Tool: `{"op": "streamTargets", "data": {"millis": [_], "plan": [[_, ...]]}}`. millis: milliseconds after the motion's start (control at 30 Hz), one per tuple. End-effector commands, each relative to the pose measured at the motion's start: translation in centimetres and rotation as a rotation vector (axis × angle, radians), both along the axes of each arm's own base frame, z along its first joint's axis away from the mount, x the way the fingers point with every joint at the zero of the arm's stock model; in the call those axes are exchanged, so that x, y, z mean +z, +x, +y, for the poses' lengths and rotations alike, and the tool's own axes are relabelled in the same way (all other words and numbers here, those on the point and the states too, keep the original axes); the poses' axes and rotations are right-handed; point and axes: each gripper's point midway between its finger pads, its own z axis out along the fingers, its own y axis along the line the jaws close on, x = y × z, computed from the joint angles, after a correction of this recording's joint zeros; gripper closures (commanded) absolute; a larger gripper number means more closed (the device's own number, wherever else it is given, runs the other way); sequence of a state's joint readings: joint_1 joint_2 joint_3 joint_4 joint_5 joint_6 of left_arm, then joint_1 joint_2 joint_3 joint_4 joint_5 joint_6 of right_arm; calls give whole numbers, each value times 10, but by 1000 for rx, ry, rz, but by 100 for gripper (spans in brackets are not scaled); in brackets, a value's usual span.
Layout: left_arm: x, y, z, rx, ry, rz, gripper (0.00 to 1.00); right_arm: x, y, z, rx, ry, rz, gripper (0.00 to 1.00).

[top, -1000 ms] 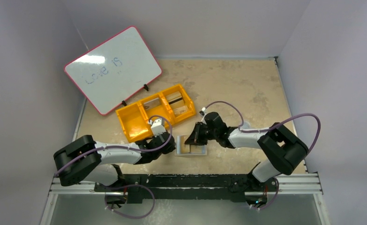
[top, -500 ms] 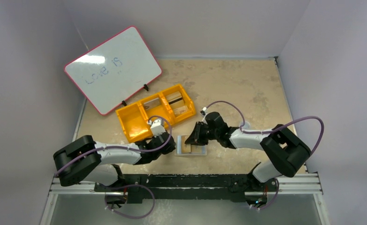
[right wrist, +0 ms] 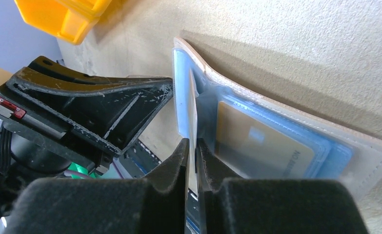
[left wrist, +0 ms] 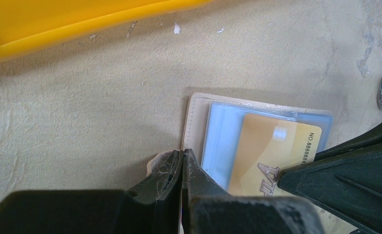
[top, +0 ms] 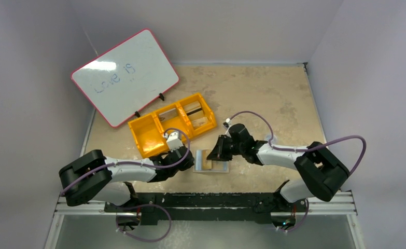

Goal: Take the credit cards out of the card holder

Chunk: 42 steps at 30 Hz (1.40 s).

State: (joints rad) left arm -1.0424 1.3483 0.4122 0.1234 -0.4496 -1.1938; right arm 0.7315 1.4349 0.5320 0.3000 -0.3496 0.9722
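On the mottled beige worktop (top: pixel 273 93), a yellow plastic bin (top: pixel 148 137) sits at 10 o'clock from the flat, tan-edged, blue-pocketed card holder (top: pixel 219 167), near 6 o'clock. The left claw (left wrist: pixel 181 158), pressed together, meets its 9 o'clock edge. The right claw (right wrist: pixel 192 146) pinches a thin credit card (right wrist: pixel 192 105) edge-up.

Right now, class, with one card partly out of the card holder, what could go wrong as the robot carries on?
1. The right jaws pinch the credit card right beside a lifted blue sleeve. If the sleeve is caught too, pulling may drag the whole card holder along.
2. The shut left jaws bear only on the holder's tan edge, so the holder could slip free and slide.
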Motion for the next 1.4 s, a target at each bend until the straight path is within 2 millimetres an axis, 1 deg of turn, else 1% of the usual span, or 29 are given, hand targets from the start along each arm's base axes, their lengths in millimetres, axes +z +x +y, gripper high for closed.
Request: {"op": "streamTargets", "data": {"millis": [0, 33, 67, 100, 200, 367, 500, 667, 767, 833, 967, 1033, 1100, 1133, 1167, 1200, 1267, 1300, 1367], "plan": [[-44, -31, 32, -35, 151, 134, 100, 7, 6, -2, -2, -2, -36, 92], [-44, -31, 33, -33, 152, 134, 100, 6, 6, -2, -3, -3, -32, 93], [-44, -31, 33, -33, 151, 134, 100, 6, 6, -2, -2, -3, -31, 97], [-44, -31, 33, -34, 152, 134, 100, 7, 6, -1, 2, -2, -31, 100], [-44, -31, 33, -32, 151, 134, 100, 7, 6, -4, 0, -23, -32, 100], [-45, -33, 35, -26, 142, 137, 100, 17, 10, -13, -12, -74, -69, 98], [-39, -30, 31, -26, 118, 122, 100, 25, 13, -19, -27, -99, -93, 98], [-38, -30, 30, -33, 125, 121, 100, 39, 15, -22, -39, -91, -121, 99], [-36, -29, 29, -35, 124, 118, 100, 39, 19, -26, -55, -125, -118, 100], [-35, -29, 28, -38, 124, 117, 100, 43, 20, -28, -61, -131, -127, 100], [-30, -27, 26, -40, 120, 108, 100, 62, 30, -36, -109, -141, -196, 100], [-25, -25, 25, -41, 108, 94, 100, 75, 39, -41, -123, -170, -263, 100], [-17, -23, 24, -38, 93, 72, 92, 94, 56, -43, -104, -202, -396, 100], [-10, -21, 23, -36, 79, 56, 87, 101, 66, -47, -115, -243, -447, 100], [-5, -19, 23, -32, 68, 42, 83, 116, 79, -50, -136, -276, -500, 100], [1, -18, 23, -31, 59, 27, 79, 127, 89, -52, -141, -308, -551, 100], [13, -14, 21, -28, 33, -1, 72, 148, 107, -44, -90, -324, -665, 100], [18, -13, 20, -30, 27, -14, 65, 159, 116, -39, -81, -332, -707, 100], [29, -11, 19, -32, 15, -36, 57, 170, 136, -28, -16, -381, -789, 100]]}}
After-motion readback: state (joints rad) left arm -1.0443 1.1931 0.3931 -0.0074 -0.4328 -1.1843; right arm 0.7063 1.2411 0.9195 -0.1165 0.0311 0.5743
